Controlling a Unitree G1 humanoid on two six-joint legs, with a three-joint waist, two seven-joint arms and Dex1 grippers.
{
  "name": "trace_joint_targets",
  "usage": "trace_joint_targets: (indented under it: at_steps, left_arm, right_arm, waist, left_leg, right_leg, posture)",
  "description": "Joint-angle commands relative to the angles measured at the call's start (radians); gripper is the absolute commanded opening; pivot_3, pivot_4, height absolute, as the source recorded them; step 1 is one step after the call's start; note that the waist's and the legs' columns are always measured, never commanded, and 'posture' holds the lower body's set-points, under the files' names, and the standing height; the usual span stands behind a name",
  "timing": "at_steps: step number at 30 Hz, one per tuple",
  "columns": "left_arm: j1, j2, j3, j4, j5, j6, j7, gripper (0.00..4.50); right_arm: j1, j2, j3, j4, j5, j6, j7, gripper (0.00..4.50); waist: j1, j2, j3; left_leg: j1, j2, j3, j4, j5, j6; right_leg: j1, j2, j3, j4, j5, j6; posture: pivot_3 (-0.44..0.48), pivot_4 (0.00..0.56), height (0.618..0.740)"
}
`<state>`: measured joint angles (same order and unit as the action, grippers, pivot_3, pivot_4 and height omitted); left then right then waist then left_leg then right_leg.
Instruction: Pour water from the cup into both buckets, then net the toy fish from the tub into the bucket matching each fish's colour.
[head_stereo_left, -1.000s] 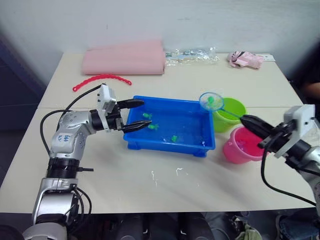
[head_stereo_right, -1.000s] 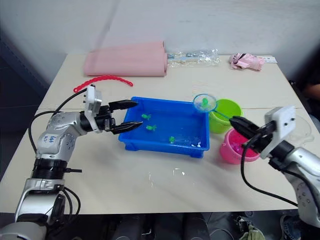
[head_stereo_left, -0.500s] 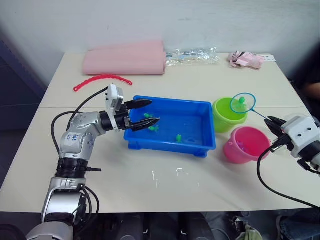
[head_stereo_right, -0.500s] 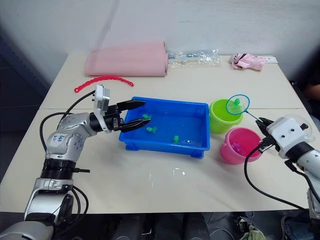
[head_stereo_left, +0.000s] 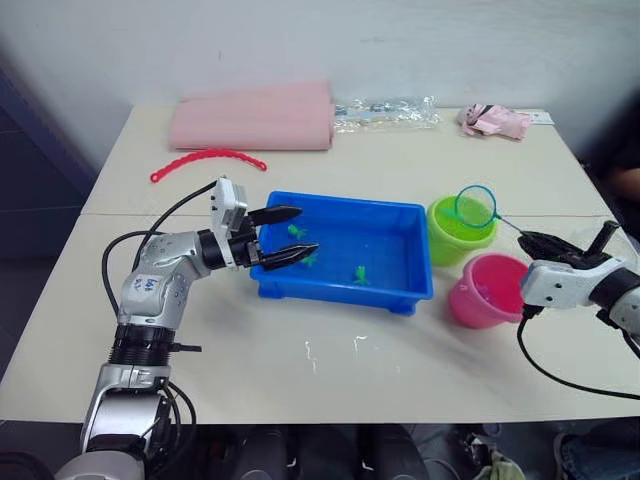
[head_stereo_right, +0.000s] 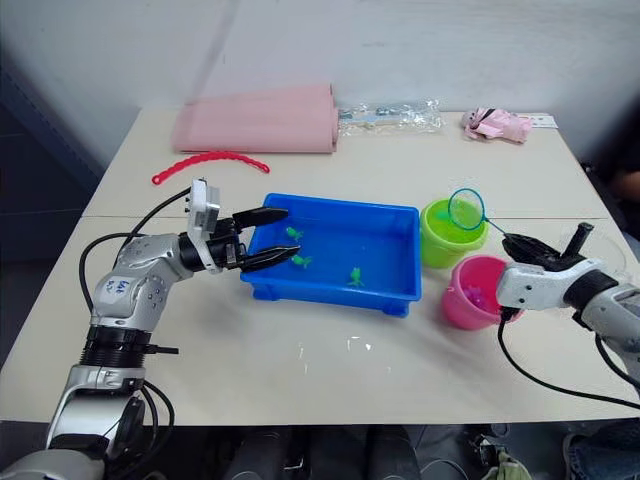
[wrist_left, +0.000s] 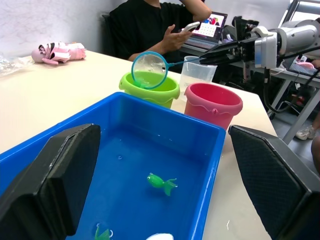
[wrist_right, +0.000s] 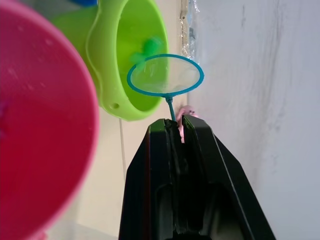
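- Right end effector (wrist_right: 175, 131): fingers pressed together on the net (head_stereo_left: 476, 205) handle; hoop held tilted over the green bucket (head_stereo_left: 458, 229), a green fish (wrist_right: 151, 46) inside.
- Left end effector (head_stereo_left: 292, 235): fingers spread, poised over the blue tub (head_stereo_left: 412, 292) end.
- Green fish (head_stereo_left: 357, 274) lie in the tub; pink bucket (head_stereo_left: 484, 291) stands beside the green one on the table (head_stereo_left: 330, 370).

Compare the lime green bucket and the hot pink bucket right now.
The lime green plastic bucket has the blue-rimmed net held over it and sits farther from the robot; the hot pink plastic bucket sits nearer, with nothing over it. Both are small round pails standing upright beside the blue tub.
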<state>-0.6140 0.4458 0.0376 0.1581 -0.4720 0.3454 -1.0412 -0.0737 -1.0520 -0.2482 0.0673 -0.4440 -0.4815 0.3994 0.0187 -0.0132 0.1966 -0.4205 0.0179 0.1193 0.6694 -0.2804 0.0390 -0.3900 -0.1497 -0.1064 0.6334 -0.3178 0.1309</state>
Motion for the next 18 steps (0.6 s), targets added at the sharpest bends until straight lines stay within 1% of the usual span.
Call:
trace_joint_targets:
  at_steps: [1, 2, 4, 6, 7, 8, 9, 11, 13, 14, 15, 18]
  left_arm:
    - [-0.009, -0.002, 0.005, -0.019, 0.001, -0.029, -0.003, 4.46]
    - [-0.01, -0.001, 0.004, -0.016, 0.004, -0.035, -0.004, 4.46]
    - [-0.012, -0.002, 0.005, -0.011, 0.004, -0.043, -0.006, 4.46]
    - [-0.01, 0.009, 0.012, -0.004, 0.008, -0.063, -0.016, 4.46]
    - [-0.007, 0.017, 0.018, 0.0, 0.009, -0.072, -0.021, 4.46]
    - [-0.003, 0.027, 0.025, 0.005, 0.011, -0.078, -0.024, 4.46]
    - [0.001, 0.04, 0.032, 0.012, 0.012, -0.083, -0.029, 4.46]
    - [0.009, 0.065, 0.042, 0.023, 0.014, -0.094, -0.041, 4.46]
    - [0.018, 0.09, 0.044, 0.033, 0.015, -0.108, -0.059, 4.46]
    - [0.022, 0.102, 0.043, 0.038, 0.018, -0.117, -0.072, 4.46]
    - [0.025, 0.121, 0.043, 0.05, 0.026, -0.141, -0.099, 4.46]
    - [0.034, 0.175, 0.041, 0.078, 0.046, -0.183, -0.156, 4.46]
  right_arm:
    - [-0.001, -0.041, -0.029, -0.036, 0.027, -0.007, 0.023, 0.0]
    - [0.005, -0.045, -0.04, -0.049, 0.04, -0.001, 0.034, 0.0]
    - [0.009, -0.033, -0.059, -0.073, 0.119, 0.02, 0.07, 0.0]
    - [-0.005, 0.016, -0.093, -0.135, 0.329, 0.123, 0.141, 0.0]
    - [-0.017, 0.029, -0.114, -0.158, 0.396, 0.153, 0.156, 0.0]
    - [-0.033, 0.031, -0.126, -0.171, 0.476, 0.179, 0.197, 0.0]
    - [-0.048, 0.027, -0.137, -0.194, 0.58, 0.255, 0.255, 0.0]
    - [-0.082, 0.015, -0.15, -0.237, 0.733, 0.39, 0.335, 0.0]
    - [-0.096, -0.006, -0.149, -0.29, 0.853, 0.521, 0.405, 0.0]
    - [-0.093, -0.025, -0.141, -0.317, 0.89, 0.568, 0.445, 0.0]
    - [-0.099, -0.057, -0.105, -0.342, 0.871, 0.591, 0.477, 0.0]
    - [-0.176, -0.099, 0.015, -0.385, 0.803, 0.667, 0.484, 0.0]
  waist:
    - [0.001, 0.0, 0.0]
    - [0.001, 0.0, 0.0]
    - [0.001, 0.0, 0.0]
    - [0.001, 0.0, 0.0]
    - [0.001, 0.0, 0.0]
    - [0.001, 0.0, 0.0]
    - [0.001, 0.0, 0.0]
    - [-0.002, 0.0, 0.0]
    - [-0.003, 0.0, 0.0]
    - [-0.003, 0.0, 0.0]
    - [-0.003, 0.0, 0.0]
    - [-0.003, 0.0, 0.0]
  left_leg:
    - [0.0, 0.0, 0.0, 0.0, 0.0, 0.0]
    - [0.0, 0.0, 0.0, 0.0, 0.0, 0.0]
    - [0.0, 0.0, 0.0, 0.0, 0.0, 0.0]
    - [0.0, 0.0, 0.0, 0.0, 0.0, 0.0]
    - [0.0, 0.0, -0.001, 0.0, 0.0, 0.0]
    - [0.0, 0.0, -0.001, 0.0, 0.0, 0.0]
    - [0.0, 0.0, -0.001, 0.001, 0.0, 0.0]
    - [0.0, 0.0, -0.001, 0.001, 0.0, 0.001]
    - [0.001, 0.001, -0.002, 0.001, 0.0, 0.001]
    - [0.001, 0.001, -0.002, 0.001, 0.0, 0.001]
    - [0.001, 0.001, -0.002, 0.002, 0.0, 0.001]
    - [0.001, 0.001, -0.002, 0.001, 0.0, 0.001]
  right_leg:
    - [0.0, 0.0, 0.0, 0.0, 0.0, 0.0]
    - [0.0, 0.0, 0.0, 0.0, 0.0, 0.0]
    - [0.0, 0.0, 0.0, 0.0, 0.0, 0.0]
    - [0.0, 0.0, 0.0, 0.0, 0.0, 0.0]
    - [0.0, 0.0, -0.001, 0.0, 0.0, 0.0]
    - [0.001, 0.0, -0.001, 0.0, 0.0, 0.0]
    - [0.001, 0.0, -0.001, 0.0, 0.0, 0.0]
    - [0.001, 0.0, -0.001, 0.0, 0.0, 0.0]
    - [0.002, 0.0, -0.002, 0.0, 0.0, 0.0]
    - [0.002, 0.0, -0.002, 0.0, 0.0, 0.0]
    - [0.002, 0.0, -0.002, 0.0, 0.0, 0.0]
    - [0.002, 0.0, -0.002, 0.0, 0.0, 0.0]
  posture:
    - [0.0, 0.15, 0.74]
    - [0.0, 0.15, 0.74]
    - [0.0, 0.15, 0.74]
    - [0.0, 0.15, 0.74]
    - [0.0, 0.15, 0.74]
    - [0.0, 0.15, 0.74]
    - [0.0, 0.15, 0.74]
    - [0.0, 0.15, 0.74]
    - [0.0, 0.15, 0.74]
    - [0.0, 0.15, 0.74]
    - [0.0, 0.15, 0.74]
    - [0.0, 0.15, 0.74]
